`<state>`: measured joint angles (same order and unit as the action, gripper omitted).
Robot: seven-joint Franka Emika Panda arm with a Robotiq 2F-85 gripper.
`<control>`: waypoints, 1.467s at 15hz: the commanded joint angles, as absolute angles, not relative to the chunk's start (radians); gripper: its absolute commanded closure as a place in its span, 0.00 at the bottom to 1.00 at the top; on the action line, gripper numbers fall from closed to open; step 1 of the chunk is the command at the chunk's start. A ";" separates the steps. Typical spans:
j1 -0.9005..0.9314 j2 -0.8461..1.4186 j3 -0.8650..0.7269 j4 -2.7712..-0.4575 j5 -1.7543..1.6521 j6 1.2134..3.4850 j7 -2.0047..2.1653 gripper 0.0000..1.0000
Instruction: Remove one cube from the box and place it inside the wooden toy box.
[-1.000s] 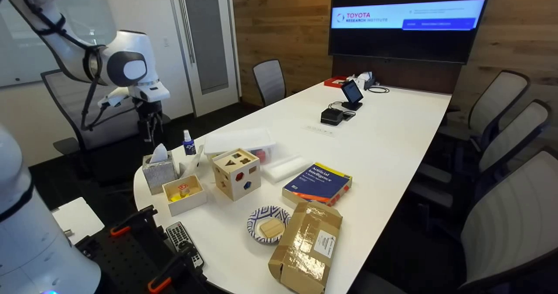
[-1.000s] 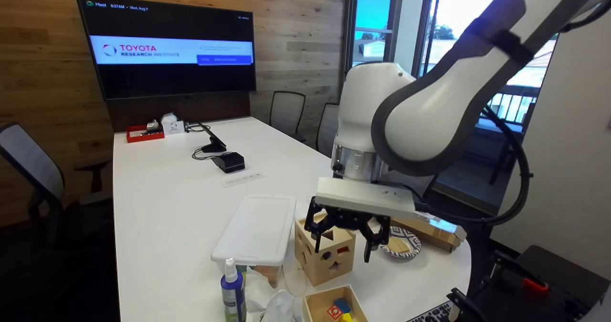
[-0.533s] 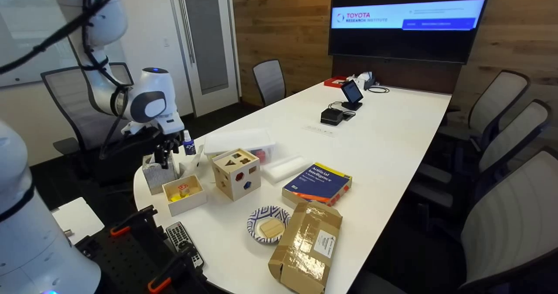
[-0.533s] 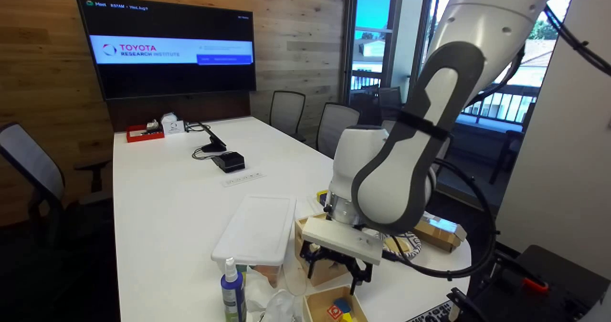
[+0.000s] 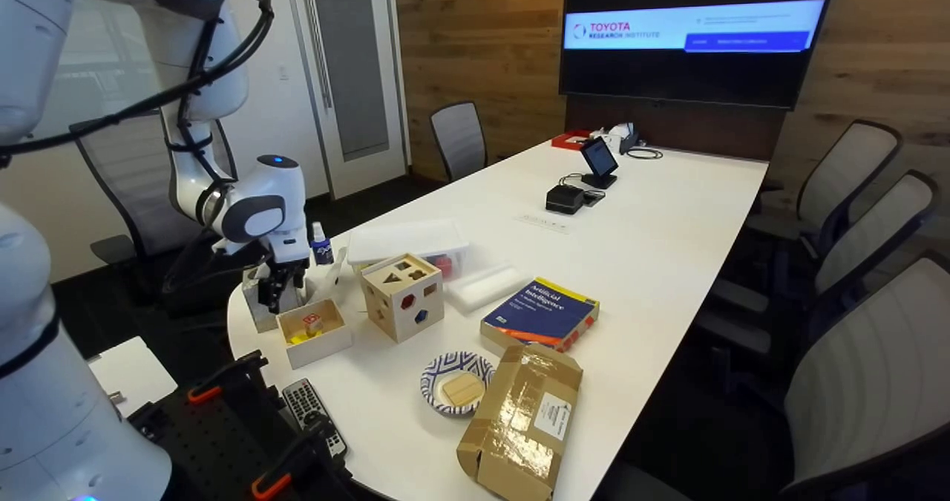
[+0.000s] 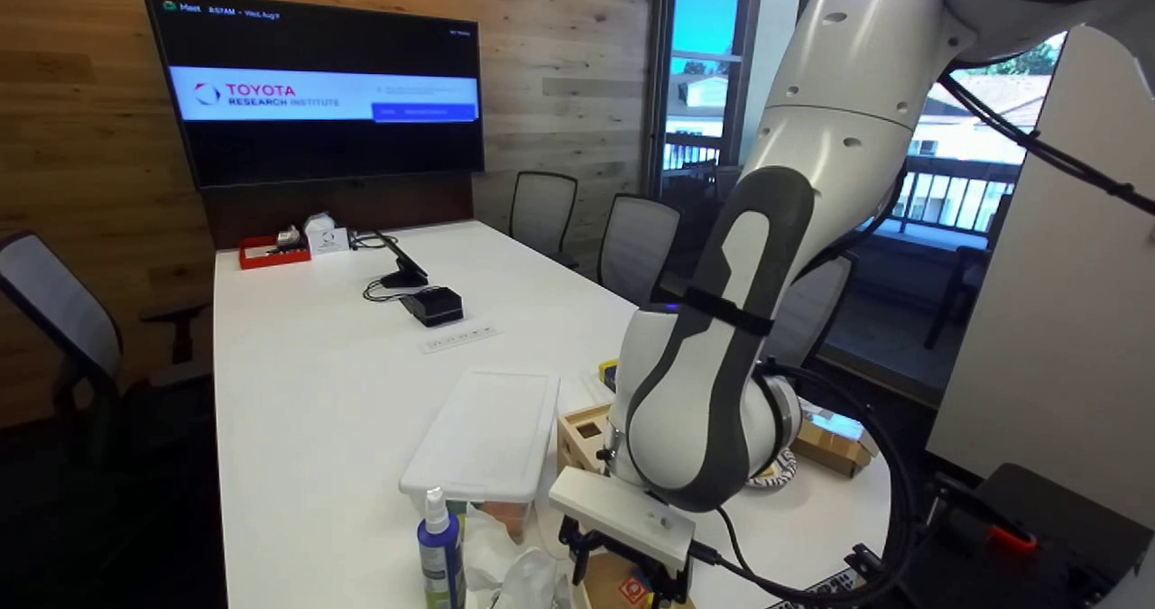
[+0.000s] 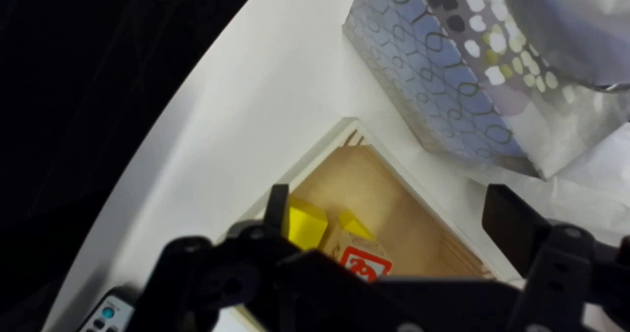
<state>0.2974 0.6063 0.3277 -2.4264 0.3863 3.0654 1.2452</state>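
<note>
The box (image 5: 323, 348), low and white-sided, stands near the table's end. In the wrist view, inside its rim (image 7: 401, 177), lie a wooden cube with a red-framed print (image 7: 366, 262) and yellow pieces, one a yellow block (image 7: 306, 226). The cube also shows in both exterior views (image 5: 312, 321) (image 6: 633, 588). My gripper (image 7: 391, 206) is open and empty, with its fingers wide apart above the box. It also shows low over the box's edge in both exterior views (image 5: 269, 304) (image 6: 623, 580). The wooden toy box (image 5: 404, 304), with cut-out holes, stands beside the box. The arm partly hides it in an exterior view (image 6: 577, 442).
A tissue box (image 7: 443, 76) stands close to the box. A spray bottle (image 6: 440, 550) and a lidded plastic bin (image 6: 487, 438) are nearby. A remote (image 5: 315, 416), a patterned bowl (image 5: 432, 393), a blue book (image 5: 542, 308) and a cardboard package (image 5: 519, 419) lie on the table.
The arm has lowered, bringing my open gripper from high up almost straight down over the box. The objects on the table have not moved.
</note>
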 commanded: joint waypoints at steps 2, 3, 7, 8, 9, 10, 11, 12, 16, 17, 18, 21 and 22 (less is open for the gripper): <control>0.366 0.622 0.292 -2.437 0.455 3.103 1.305 0.00; 0.384 0.626 0.275 -2.436 0.455 3.107 1.312 0.00; 0.488 0.624 0.160 -2.438 0.436 3.103 1.381 0.00; 0.507 0.626 0.137 -2.436 0.431 3.100 1.390 0.00; 0.526 0.630 0.114 -2.432 0.426 3.099 1.400 0.00; 0.537 0.636 0.099 -2.426 0.421 3.098 1.404 0.00; 0.546 0.641 0.087 -2.420 0.417 3.096 1.408 0.00; 0.555 0.648 0.074 -2.411 0.412 3.091 1.407 0.00; 0.569 0.660 0.052 -2.397 0.409 3.087 1.404 0.00; 0.570 0.664 0.050 -2.394 0.410 3.088 1.403 0.00; 0.565 0.668 0.054 -2.390 0.410 3.092 1.400 0.00; 0.561 0.684 0.057 -2.373 0.411 3.092 1.398 0.00; 0.561 0.689 0.058 -2.368 0.412 3.091 1.399 0.00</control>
<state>0.5490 0.6691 0.0649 -2.3896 0.4264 3.0794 1.3648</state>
